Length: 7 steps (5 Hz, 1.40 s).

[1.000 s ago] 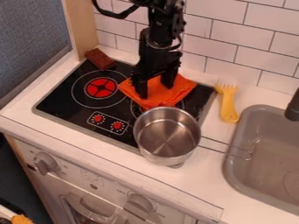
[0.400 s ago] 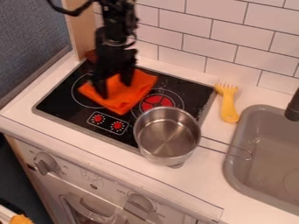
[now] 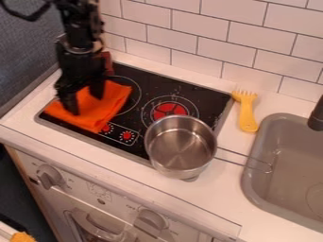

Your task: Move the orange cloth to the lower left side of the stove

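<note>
Gripper (image 3: 84, 104), fingers spread on orange cloth (image 3: 103, 112), has shifted with it from upper centre to frame left, over stove's (image 3: 157, 88) lower-left corner. Likely near done.

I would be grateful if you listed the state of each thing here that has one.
Orange cloth: creased, lying on the stove's left part.
Gripper: open, down at the cloth.
Pot: upright, lidless.
Yellow fork: lying flat, tines toward the wall.
Stove: partly covered by cloth and pot.
</note>
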Available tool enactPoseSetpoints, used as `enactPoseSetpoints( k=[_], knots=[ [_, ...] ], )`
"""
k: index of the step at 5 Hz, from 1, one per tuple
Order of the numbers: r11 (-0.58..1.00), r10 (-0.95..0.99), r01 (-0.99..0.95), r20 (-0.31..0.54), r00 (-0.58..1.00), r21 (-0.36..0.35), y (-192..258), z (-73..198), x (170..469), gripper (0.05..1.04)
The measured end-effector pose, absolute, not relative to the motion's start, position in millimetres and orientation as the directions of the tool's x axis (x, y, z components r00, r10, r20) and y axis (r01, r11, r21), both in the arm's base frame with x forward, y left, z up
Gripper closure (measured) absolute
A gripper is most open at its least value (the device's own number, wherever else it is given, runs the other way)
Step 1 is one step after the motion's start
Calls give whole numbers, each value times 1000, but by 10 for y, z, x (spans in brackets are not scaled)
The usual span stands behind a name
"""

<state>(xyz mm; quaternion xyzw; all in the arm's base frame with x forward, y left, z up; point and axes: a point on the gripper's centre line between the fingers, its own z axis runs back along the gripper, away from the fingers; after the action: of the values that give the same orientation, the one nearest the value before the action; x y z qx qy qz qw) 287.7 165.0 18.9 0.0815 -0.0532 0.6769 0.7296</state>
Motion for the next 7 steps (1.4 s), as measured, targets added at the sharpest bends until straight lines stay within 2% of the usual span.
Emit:
enactPoseSetpoints(
  k=[2,3,5,6,7],
  knots=[
    [-52,979,-998,198,-45,33,1935,235,2644,81],
    [-56,980,-997,194,-47,43,1950,222,2596,82],
    [-54,979,-999,197,-52,4,1941,300,2603,82],
    [5,989,-993,148,-12,-115,1800,489,2784,82],
    [19,987,-975,160,-17,-220,1693,837,2890,82]
  ],
)
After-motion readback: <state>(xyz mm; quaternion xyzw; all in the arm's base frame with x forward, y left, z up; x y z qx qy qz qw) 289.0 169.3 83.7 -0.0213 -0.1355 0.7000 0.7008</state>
